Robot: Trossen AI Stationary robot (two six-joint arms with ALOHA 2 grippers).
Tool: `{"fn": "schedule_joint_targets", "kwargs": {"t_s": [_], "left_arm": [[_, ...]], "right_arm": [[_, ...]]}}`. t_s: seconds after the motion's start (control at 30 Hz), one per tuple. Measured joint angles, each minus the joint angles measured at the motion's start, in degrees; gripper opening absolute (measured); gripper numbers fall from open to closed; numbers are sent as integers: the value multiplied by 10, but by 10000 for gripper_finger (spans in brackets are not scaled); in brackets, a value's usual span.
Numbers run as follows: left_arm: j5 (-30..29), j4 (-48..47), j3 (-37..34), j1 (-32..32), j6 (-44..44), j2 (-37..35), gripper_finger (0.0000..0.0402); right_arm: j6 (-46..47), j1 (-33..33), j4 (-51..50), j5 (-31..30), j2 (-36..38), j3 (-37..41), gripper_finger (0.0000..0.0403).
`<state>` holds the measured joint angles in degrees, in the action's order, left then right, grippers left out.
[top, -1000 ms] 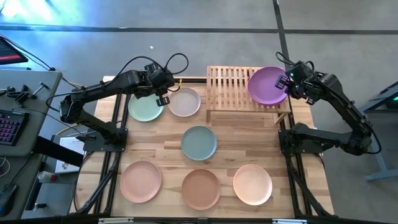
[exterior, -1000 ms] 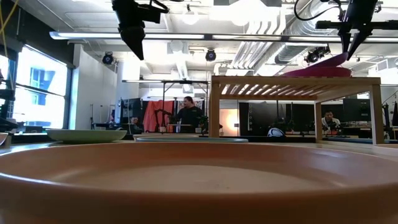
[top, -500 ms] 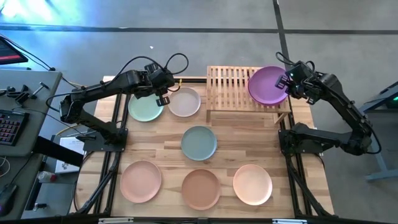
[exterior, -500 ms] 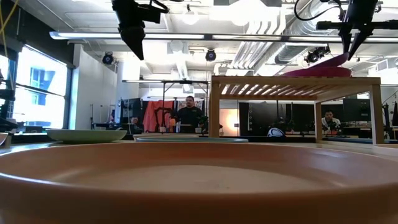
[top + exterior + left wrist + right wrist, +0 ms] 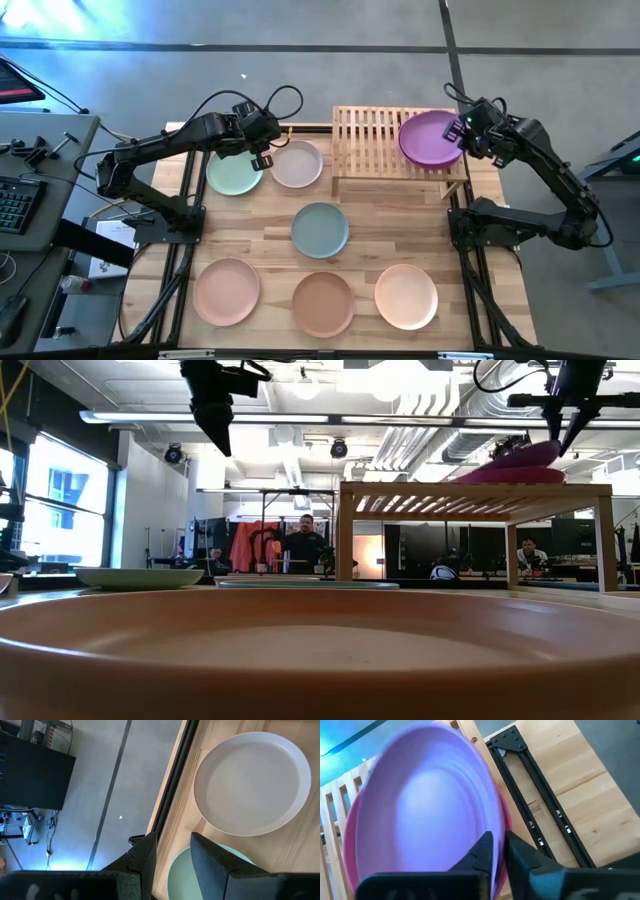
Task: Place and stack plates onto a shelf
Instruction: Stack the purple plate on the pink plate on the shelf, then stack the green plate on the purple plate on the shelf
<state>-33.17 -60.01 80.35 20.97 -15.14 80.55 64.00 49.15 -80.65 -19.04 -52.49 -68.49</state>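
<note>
**Purple plate on the shelf's right end, right gripper at its rim**

The right gripper point(image 5: 466, 131) is at the far right end of the slatted wooden shelf point(image 5: 365, 140), its two dark fingers point(image 5: 485, 851) straddling the near rim of the purple plate point(image 5: 430, 138). The jaws stand only a little apart with the rim in the narrow gap between them; whether they pinch it or have let go cannot be told. In the low view the purple plate point(image 5: 520, 458) sits tilted, resting on a magenta plate point(image 5: 515, 476) that lies flat on the shelf top. The right wrist view shows the magenta rim point(image 5: 506, 827) peeking out beneath the purple one.

The left gripper point(image 5: 262, 158) hangs above the table between the mint green plate point(image 5: 233, 172) and the pale pink plate point(image 5: 297, 164), fingers spread and holding nothing. Its wrist camera looks down on both plates lying flat on the plank tabletop point(image 5: 400, 225).

Four more plates lie flat on the table: a grey-teal plate point(image 5: 320, 230) in the middle, and along the near edge a peach plate point(image 5: 227, 291), a terracotta plate point(image 5: 323, 303) and a cream plate point(image 5: 406, 296), each apart from the others.

People point(image 5: 303, 541) show in the room beyond the table.
</note>
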Motion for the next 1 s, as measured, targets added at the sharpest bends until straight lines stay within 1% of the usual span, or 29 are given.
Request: {"fn": "schedule_joint_targets", "kwargs": {"t_s": [0.13,0.23,0.37,0.47,0.63,0.87,1.0], "left_arm": [[0,0,0,0,0,0,110],[0,0,0,0,0,0,110],[0,0,0,0,0,0,110],[0,0,0,0,0,0,110],[0,0,0,0,0,0,110],[0,0,0,0,0,0,110],[0,0,0,0,0,0,110]], "right_arm": [[-13,0,-3,-4,0,0,81],[-24,0,-1,-5,0,0,105],[-54,0,1,-3,1,0,118],[-89,0,5,20,1,0,118],[-151,0,32,83,4,0,118],[-256,0,82,210,8,0,118],[-296,0,95,271,8,0,118]]}}
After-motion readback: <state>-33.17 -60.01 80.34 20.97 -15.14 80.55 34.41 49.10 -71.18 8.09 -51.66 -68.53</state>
